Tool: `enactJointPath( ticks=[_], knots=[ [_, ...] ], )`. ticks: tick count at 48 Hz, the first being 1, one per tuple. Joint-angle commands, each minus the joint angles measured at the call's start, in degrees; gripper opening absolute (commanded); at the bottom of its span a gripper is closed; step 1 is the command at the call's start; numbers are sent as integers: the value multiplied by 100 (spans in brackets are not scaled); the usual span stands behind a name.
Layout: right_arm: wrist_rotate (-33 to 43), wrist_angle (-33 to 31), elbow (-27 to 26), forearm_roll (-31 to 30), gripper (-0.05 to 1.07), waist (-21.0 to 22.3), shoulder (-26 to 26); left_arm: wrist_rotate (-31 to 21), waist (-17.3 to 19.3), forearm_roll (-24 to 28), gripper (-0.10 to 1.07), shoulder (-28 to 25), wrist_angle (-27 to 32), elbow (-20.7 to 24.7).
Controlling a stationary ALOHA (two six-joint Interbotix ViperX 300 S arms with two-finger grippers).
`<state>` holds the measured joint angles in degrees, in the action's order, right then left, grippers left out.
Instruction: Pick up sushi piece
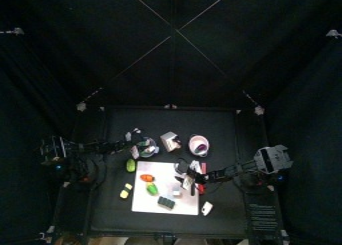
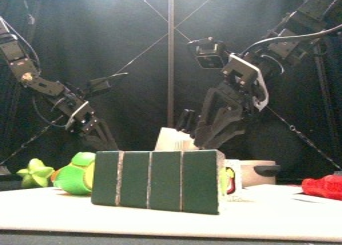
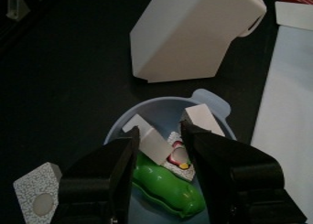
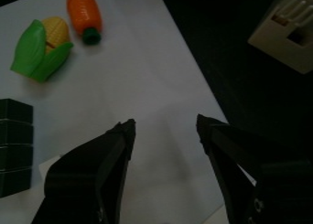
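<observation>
Nearest to the front edge:

- The sushi piece (image 2: 154,179), a dark green block scored into four segments, stands on the white mat (image 4: 123,81), at the mat's front part in the top view.
- Just behind the block's right end, the front view shows a small white item with a red and yellow face; what it is I cannot tell.
- A red toy (image 2: 321,186) lies well off to the right.
- The right gripper (image 4: 164,125) hangs over bare mat, its jaws spread wide with nothing between them. The sushi piece sits near it but apart, at the edge of the right wrist view.
- A toy corn cob (image 4: 37,49) and a carrot (image 4: 83,10) lie close together further along the mat.
- Further back, the left gripper (image 3: 159,136) is lowered over a grey-blue bowl (image 3: 134,122). Its jaws are parted narrowly, and a green toy (image 3: 166,182) and a white piece (image 3: 180,154) show in the gap. Whether the jaws press on either is unclear.
- Beyond the bowl a white box (image 3: 196,31) lies tilted on the black table.
</observation>
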<state>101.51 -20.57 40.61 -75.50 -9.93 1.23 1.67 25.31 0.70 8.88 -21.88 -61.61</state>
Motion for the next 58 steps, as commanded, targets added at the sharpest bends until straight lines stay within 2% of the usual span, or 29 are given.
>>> enactJointPath(
  ticks=[1,7,14,25,29,35,48,58],
  knots=[
    [-9,211,-26,-9,89,-105,-185,9,0,9,80,246,-62,26],
    [-9,554,18,-105,89,-299,-281,0,-97,35,80,580,-62,-97],
    [-9,791,53,-290,89,-475,-237,9,-554,176,80,756,-62,-229],
    [-9,967,44,-501,89,-791,-193,9,-1371,360,80,756,-70,-334],
    [0,967,35,-510,89,-826,-167,9,-1547,360,80,756,-70,-316],
    [0,976,-18,-510,89,-835,-26,0,-1679,360,80,756,-62,-308],
    [0,967,-202,-475,88,-800,457,-18,-1731,334,80,756,-79,-281],
    [0,967,-237,-448,80,-791,519,0,-1784,352,80,765,-105,-264]
  ],
)
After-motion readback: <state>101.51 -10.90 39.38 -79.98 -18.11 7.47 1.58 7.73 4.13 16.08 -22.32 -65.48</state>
